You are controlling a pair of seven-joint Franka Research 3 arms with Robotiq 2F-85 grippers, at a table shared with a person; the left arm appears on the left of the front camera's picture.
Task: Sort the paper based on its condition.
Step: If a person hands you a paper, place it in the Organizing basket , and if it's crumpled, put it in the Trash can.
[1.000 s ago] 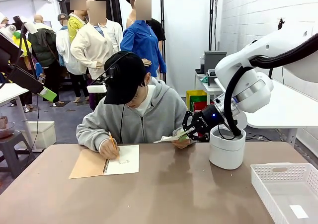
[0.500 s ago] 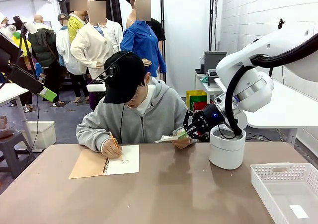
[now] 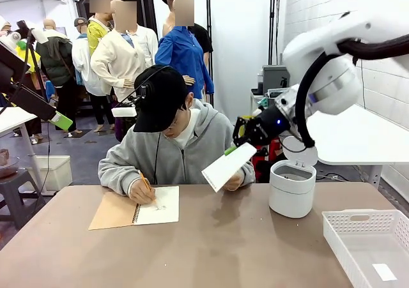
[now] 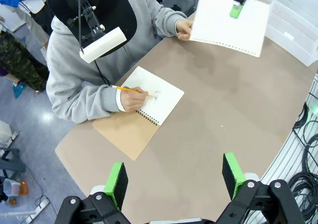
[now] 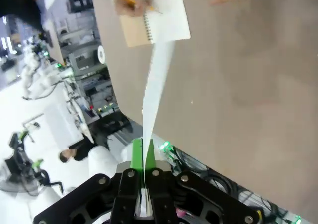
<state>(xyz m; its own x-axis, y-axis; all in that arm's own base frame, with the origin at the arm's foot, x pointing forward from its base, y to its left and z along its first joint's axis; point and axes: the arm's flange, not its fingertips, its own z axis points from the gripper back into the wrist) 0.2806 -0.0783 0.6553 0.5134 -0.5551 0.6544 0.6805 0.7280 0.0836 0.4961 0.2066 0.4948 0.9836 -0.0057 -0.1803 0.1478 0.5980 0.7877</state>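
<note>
far left of the desk (image 3: 211, 250): a spiral notebook (image 3: 135, 209) lies open and flat, brown cover folded out to the left, white page to the right. person in grey hoodie and black cap sits at the far side, writing hand (image 3: 140, 191) on the page with a pencil (image 4: 130, 89).

left tool (image 4: 175, 177) hangs high over the near left part of the desk, looking down. its green pads (image 4: 117, 181) are spread wide apart, nothing between them.

middle: the paper (image 3: 228, 166), one smooth flat white sheet, is up in the air over the far edge of the desk in front of the person's chest, tilted with its lower left corner down. a row of small holes runs along one edge in the left wrist view. the person's other hand (image 3: 235, 181) is just below the sheet's lower edge; cannot tell if it touches.

right tool (image 3: 234, 148) pinches the sheet's top edge, pads clamped tight on it. in the right wrist view the sheet (image 5: 158, 75) runs edge-on straight out from between the closed pads (image 5: 136, 155).

right of middle: white round bin (image 3: 292, 189) stands on the desk, lid flipped up, just right of the sheet and apart from it.

near right: white plastic basket (image 3: 358, 221) with slotted walls sits at the desk corner, a small white slip (image 3: 385, 272) on its floor.
</note>
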